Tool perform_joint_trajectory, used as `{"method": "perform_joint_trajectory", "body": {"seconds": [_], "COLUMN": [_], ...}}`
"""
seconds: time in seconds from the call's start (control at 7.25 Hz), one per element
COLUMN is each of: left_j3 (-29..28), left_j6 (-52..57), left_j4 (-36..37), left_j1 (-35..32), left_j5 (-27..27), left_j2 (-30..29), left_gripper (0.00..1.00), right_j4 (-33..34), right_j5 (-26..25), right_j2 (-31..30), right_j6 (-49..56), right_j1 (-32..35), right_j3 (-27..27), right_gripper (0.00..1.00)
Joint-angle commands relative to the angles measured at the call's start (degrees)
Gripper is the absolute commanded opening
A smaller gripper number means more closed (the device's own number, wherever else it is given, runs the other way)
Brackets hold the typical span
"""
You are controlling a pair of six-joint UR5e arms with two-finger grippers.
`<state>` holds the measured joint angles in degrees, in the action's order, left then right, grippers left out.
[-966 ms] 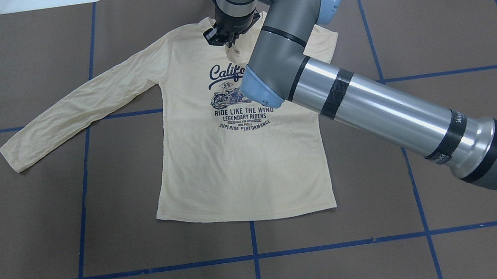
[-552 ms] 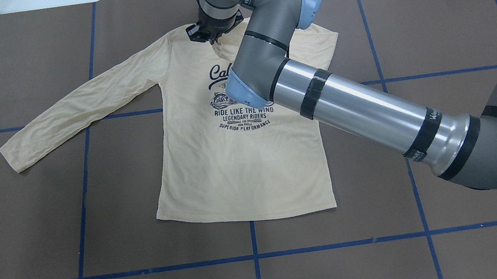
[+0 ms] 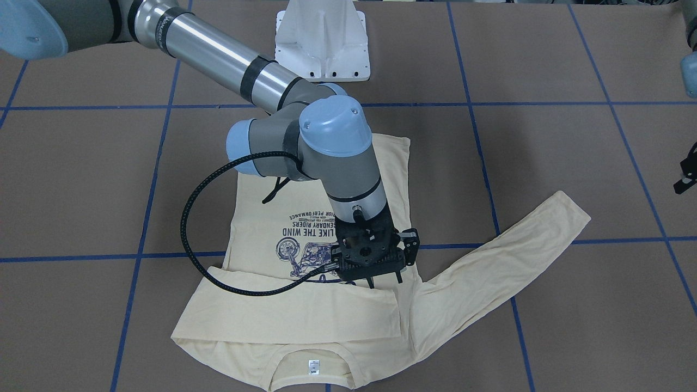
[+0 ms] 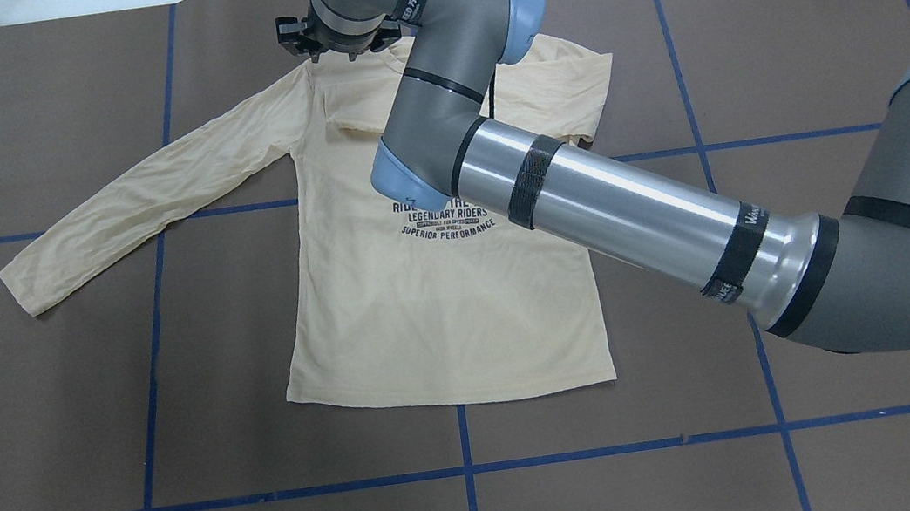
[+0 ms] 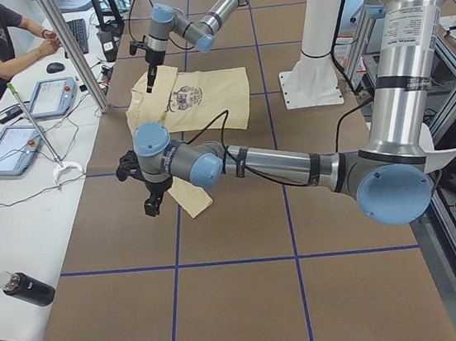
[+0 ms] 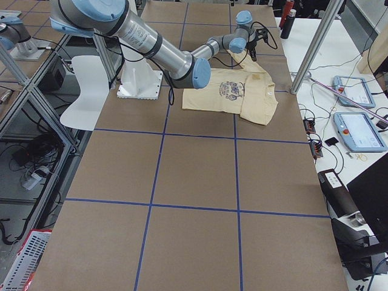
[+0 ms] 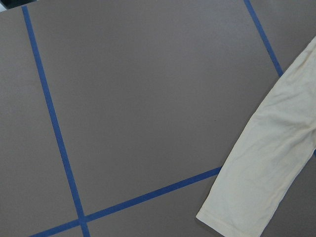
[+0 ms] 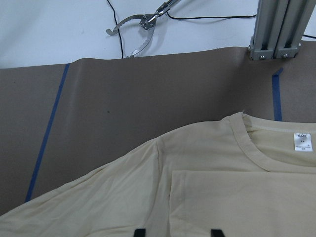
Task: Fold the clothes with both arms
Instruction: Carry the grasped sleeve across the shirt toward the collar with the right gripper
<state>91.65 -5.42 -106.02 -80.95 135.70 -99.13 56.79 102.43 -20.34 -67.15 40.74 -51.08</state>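
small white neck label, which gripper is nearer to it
Right. The right gripper hangs over the cream-yellow shirt near the small white neck label; the left gripper is beyond the outstretched sleeve's cuff.

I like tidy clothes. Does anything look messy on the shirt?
Yes, it looks lopsided: one sleeve lies folded across the chest of the T-shirt, hiding part of the print, while the other sleeve sticks out sideways.

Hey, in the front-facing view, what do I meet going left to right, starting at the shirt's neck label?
The neck label → right gripper → cuff of the outstretched sleeve → left gripper, partly cut off at the view's right edge.
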Motion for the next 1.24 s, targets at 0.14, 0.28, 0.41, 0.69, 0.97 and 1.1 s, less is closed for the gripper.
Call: {"method": "perform_joint_trajectory", "body": {"seconds": [0.14,0.28,0.41,0.69,0.97,1.1], "left_j3": [0.62,1.41,2.38,3.87,3.97,3.62], "left_j6": [-3.86,-8.25,-12.56,-23.53,-33.55,-39.0], "left_j4": [-0.24,-0.59,-2.77,-7.86,-15.83,-21.63], "left_j1": [0.0,0.35,2.7,8.49,14.46,19.46], "left_j5": [0.0,-0.09,-0.78,-9.19,-14.1,-19.28], "left_j2": [-0.62,-1.76,-1.77,-1.16,2.51,5.93], "left_gripper": [1.0,1.0,1.0,1.0,1.0,1.0], "right_j4": [-0.45,-0.19,3.03,13.57,14.14,14.57], "right_j5": [-0.39,-0.3,-0.13,3.28,4.97,6.36], "right_j2": [-0.23,-0.84,-3.28,-6.72,-11.81,-13.92], "right_j6": [-3.59,-5.08,-5.01,-3.61,-3.34,-3.34], "right_j1": [0.04,0.13,0.56,2.49,3.81,4.34], "right_j3": [-0.33,-1.38,-5.13,-13.48,-18.42,-20.27], "right_gripper": [0.99,0.99,0.99,0.99,0.99,0.99]}}
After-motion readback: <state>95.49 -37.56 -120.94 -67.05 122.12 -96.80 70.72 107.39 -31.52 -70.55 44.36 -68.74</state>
